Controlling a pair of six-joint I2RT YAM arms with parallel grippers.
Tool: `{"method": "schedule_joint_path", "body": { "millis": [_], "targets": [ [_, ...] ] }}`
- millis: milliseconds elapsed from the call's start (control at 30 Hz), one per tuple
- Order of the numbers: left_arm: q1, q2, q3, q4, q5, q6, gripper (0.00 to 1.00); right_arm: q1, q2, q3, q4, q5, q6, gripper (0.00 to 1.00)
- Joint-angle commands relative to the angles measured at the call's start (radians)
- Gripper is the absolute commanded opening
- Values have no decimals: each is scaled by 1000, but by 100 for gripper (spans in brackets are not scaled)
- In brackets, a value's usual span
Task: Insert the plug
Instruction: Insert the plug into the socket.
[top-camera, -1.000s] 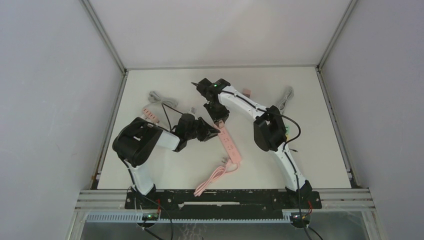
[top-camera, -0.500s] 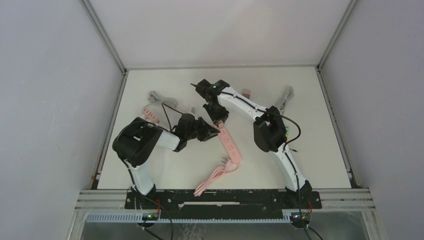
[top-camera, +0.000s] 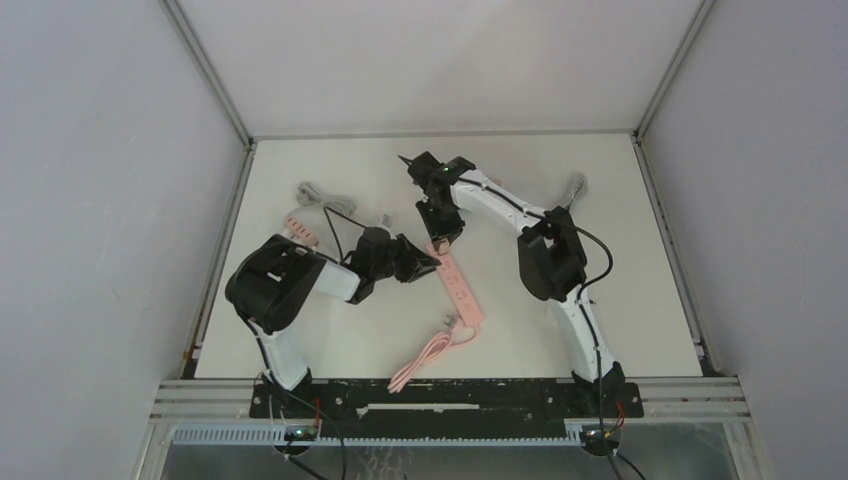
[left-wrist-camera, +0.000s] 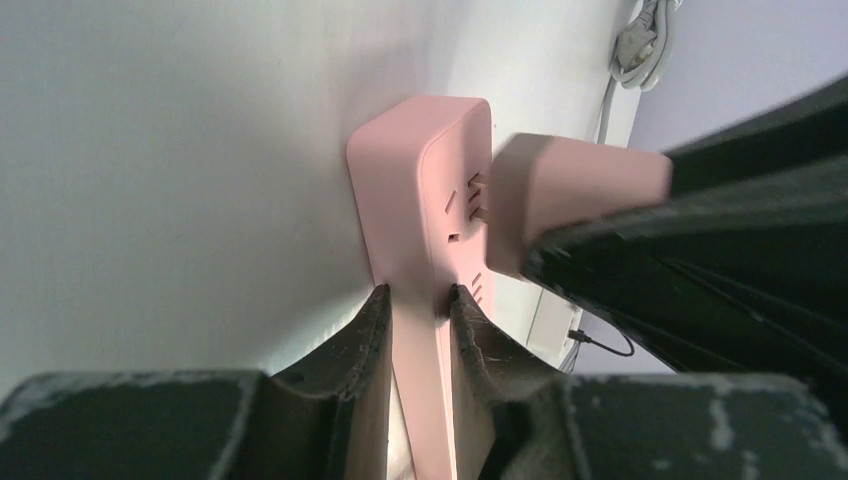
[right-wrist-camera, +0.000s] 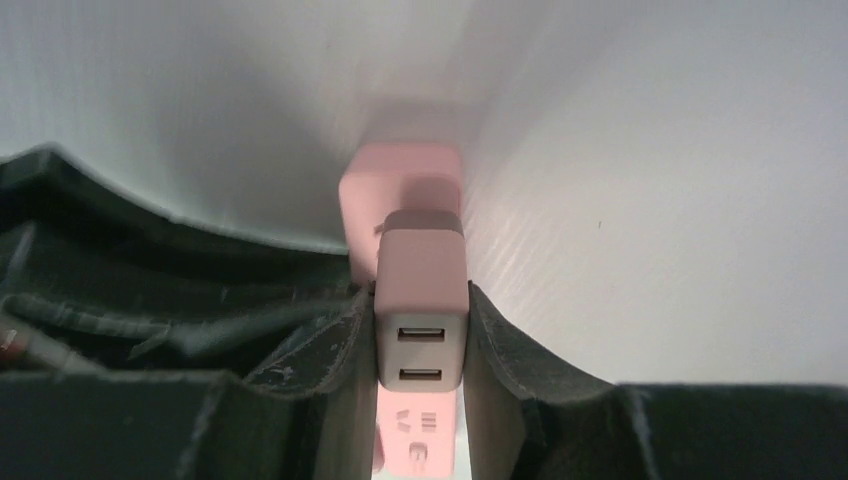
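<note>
Your right arm (top-camera: 500, 205) has swung a little to the right. Its elbow now sits further right, and the wrist has shifted right with it. The right gripper (top-camera: 441, 236), carrying the pink plug (right-wrist-camera: 421, 280), has moved slightly right over the far end of the power strip (top-camera: 462, 290). The forearm now hides the small pink piece behind it.

At table (top-camera: 340, 330) centre, plug (right-wrist-camera: 421, 300) against far end of power strip (top-camera: 462, 290).
</note>
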Motion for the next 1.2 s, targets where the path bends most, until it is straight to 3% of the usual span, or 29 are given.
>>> {"method": "schedule_joint_path", "body": {
  "millis": [0, 233, 600, 867, 1067, 1133, 1167],
  "targets": [
    [-52, 56, 8, -59, -54, 24, 19, 21, 120, -35, 136, 16, 12, 0],
    [-53, 55, 7, -58, -54, 23, 19, 73, 126, -47, 117, 40, -20, 0],
    [-53, 58, 5, -58, -52, 20, 18, 50, 11, -327, 265, 52, -11, 0],
    [-55, 45, 1, -58, -59, 24, 19, 96, 41, -314, 273, 52, -17, 0],
    [-55, 33, -2, -58, -70, 36, 20, 92, -29, -304, 281, 96, -4, 1],
    [-55, 35, -2, -58, -72, 34, 20, 87, -62, -290, 286, 102, 1, 13],
    [-55, 35, -3, -58, -74, 36, 20, 85, -76, -280, 287, 102, 1, 25]
  ]
}}
